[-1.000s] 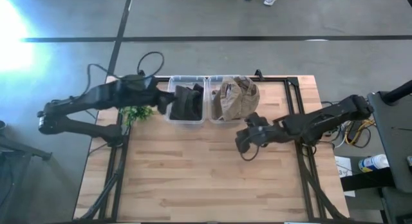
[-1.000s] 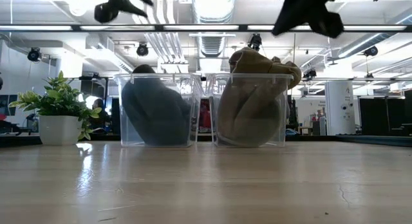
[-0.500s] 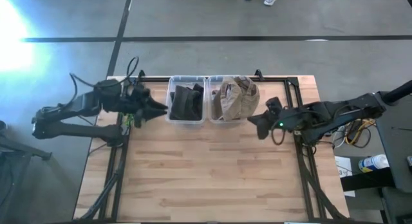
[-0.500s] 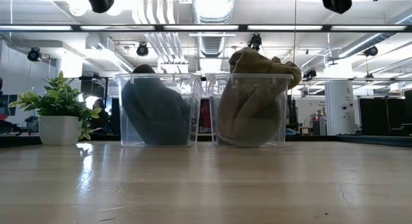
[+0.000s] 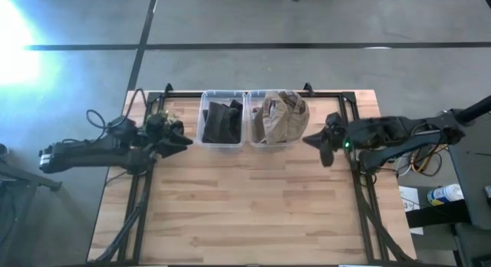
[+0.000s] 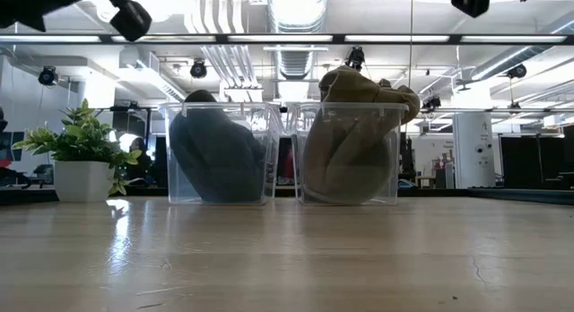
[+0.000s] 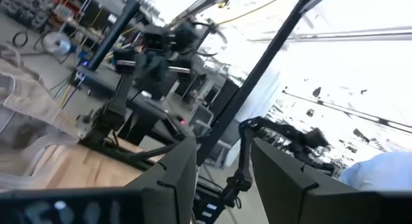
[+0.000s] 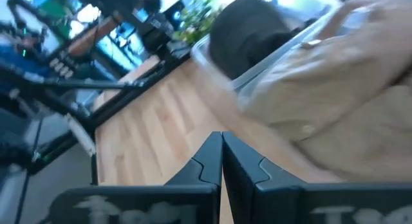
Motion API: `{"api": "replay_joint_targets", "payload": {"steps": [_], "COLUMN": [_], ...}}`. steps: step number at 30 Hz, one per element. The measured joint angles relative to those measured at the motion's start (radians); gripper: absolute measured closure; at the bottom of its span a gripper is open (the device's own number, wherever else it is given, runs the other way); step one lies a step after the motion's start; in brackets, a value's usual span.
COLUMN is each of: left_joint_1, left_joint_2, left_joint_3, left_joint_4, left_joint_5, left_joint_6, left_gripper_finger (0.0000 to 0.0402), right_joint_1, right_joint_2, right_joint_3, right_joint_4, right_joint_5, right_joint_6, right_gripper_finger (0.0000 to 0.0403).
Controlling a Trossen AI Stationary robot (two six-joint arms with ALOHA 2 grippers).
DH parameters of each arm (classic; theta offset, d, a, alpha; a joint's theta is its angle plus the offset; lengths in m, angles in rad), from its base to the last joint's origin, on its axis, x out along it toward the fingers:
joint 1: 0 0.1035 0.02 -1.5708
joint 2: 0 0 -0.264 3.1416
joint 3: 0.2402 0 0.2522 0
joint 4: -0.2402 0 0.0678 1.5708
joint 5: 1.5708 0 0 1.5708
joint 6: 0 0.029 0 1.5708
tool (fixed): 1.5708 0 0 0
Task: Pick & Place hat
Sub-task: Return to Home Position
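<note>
A dark hat (image 5: 221, 123) lies bunched in the left clear bin (image 5: 203, 140). A tan hat (image 5: 281, 117) fills the right clear bin (image 5: 253, 141) and bulges over its rim (image 6: 359, 86). Both bins stand side by side at the table's far edge. My left gripper (image 5: 186, 141) hovers left of the dark hat's bin, open, as the left wrist view shows (image 7: 222, 179). My right gripper (image 5: 308, 140) hovers right of the tan hat's bin with its fingers shut (image 8: 222, 156). Both are raised above the table and hold nothing.
A small potted plant (image 6: 81, 160) stands at the far left corner, beneath my left arm. The wooden table top (image 5: 245, 206) stretches bare from the bins to the near edge. A black frame (image 5: 360, 198) runs along the table's sides.
My left gripper has drawn back from over the dark hat's bin toward the table's left edge. My right gripper has moved from the table's middle toward the right edge and rises out of the low view. Both hats have stayed in their bins.
</note>
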Motion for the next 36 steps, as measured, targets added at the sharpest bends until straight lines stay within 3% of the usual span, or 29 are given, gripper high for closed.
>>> {"api": "replay_joint_targets", "payload": {"steps": [5, 10, 14, 18, 22, 27, 33, 36], "left_joint_1": [0.0, 0.0, 0.0, 0.0, 0.0, 0.0, 0.0, 0.0], "left_joint_2": [-0.127, -0.249, -0.331, -0.398, -0.424, -0.414, -0.398, -0.394], "left_joint_3": [-0.051, -0.06, -0.063, -0.057, -0.063, -0.064, -0.066, -0.068], "left_joint_4": [-0.005, -0.077, -0.169, -0.225, -0.317, -0.348, -0.343, -0.343], "left_joint_5": [0.0, -0.007, -0.086, -0.169, -0.204, -0.203, -0.204, -0.203], "left_joint_6": [0.019, 0.051, 0.124, 0.204, 0.246, 0.219, 0.202, 0.2], "left_gripper_finger": [0.026, 0.026, 0.026, 0.026, 0.026, 0.026, 0.026, 0.026], "right_joint_1": [-0.074, -0.107, -0.107, -0.108, -0.108, -0.108, -0.108, -0.109], "right_joint_2": [-0.154, -0.309, -0.413, -0.506, -0.596, -0.722, -0.887, -0.881], "right_joint_3": [-0.105, -0.264, -0.4, -0.505, -0.6, -0.703, -0.8, -0.815], "right_joint_4": [0.054, 0.278, 0.443, 0.491, 0.49, 0.49, 0.49, 0.476], "right_joint_5": [-0.044, -0.132, -0.153, -0.149, -0.134, -0.012, -0.037, -0.038], "right_joint_6": [-0.026, -0.083, -0.122, -0.129, -0.16, -0.174, -0.171, -0.177], "right_gripper_finger": [0.0394, 0.0394, 0.0394, 0.0394, 0.0394, 0.0394, 0.0394, 0.0394]}}
